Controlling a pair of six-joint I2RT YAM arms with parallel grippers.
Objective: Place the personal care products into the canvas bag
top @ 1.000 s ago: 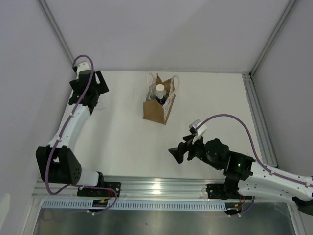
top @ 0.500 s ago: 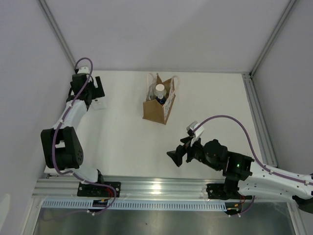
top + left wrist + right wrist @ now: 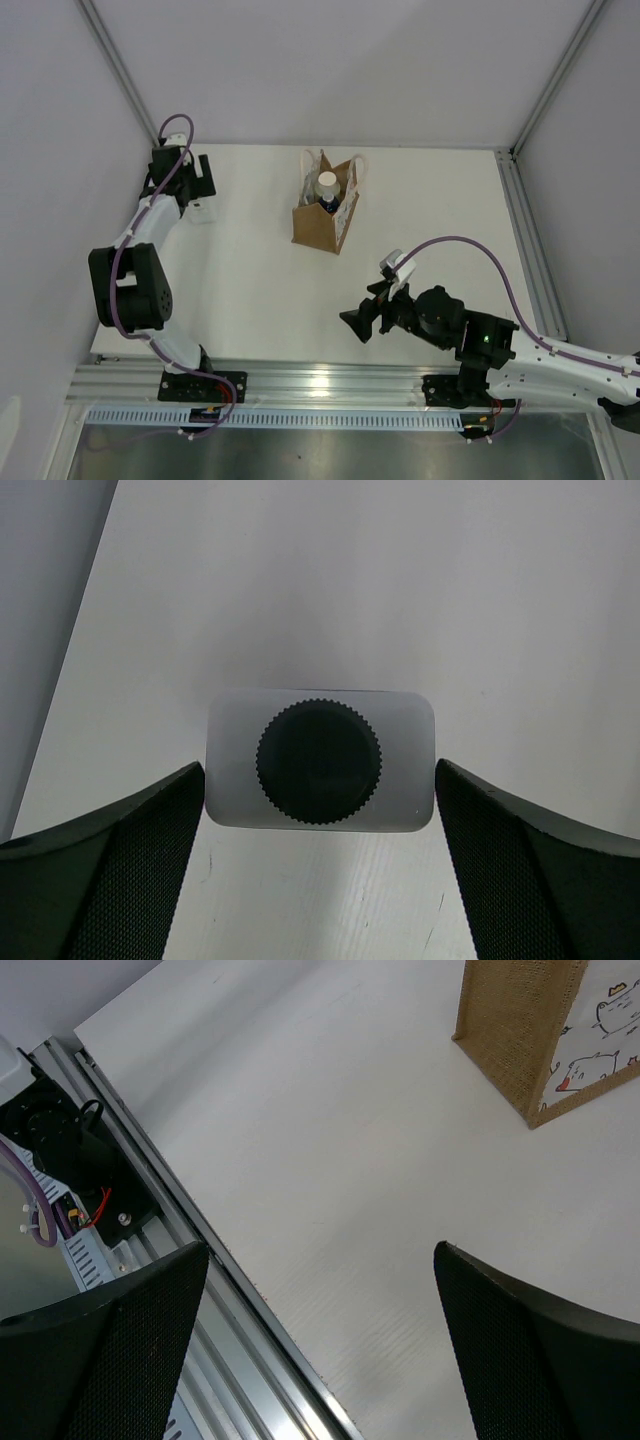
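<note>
clear bottle (image 3: 318, 763) now sits between the spread left claw (image 3: 318, 780).

Pretty plain backdrop here: a white table (image 3: 260, 290) boxed in by pale grey-white wall panels (image 3: 330, 70), with a bare aluminium left post (image 3: 113, 62) and right post (image 3: 560, 75) slanting up from the back corners. Along the near edge there's a shiny aluminium rail (image 3: 330, 381) with a white slotted cable duct (image 3: 300, 418) just in front of it. Another aluminium strip (image 3: 527, 240) runs down the table's right side.
</note>
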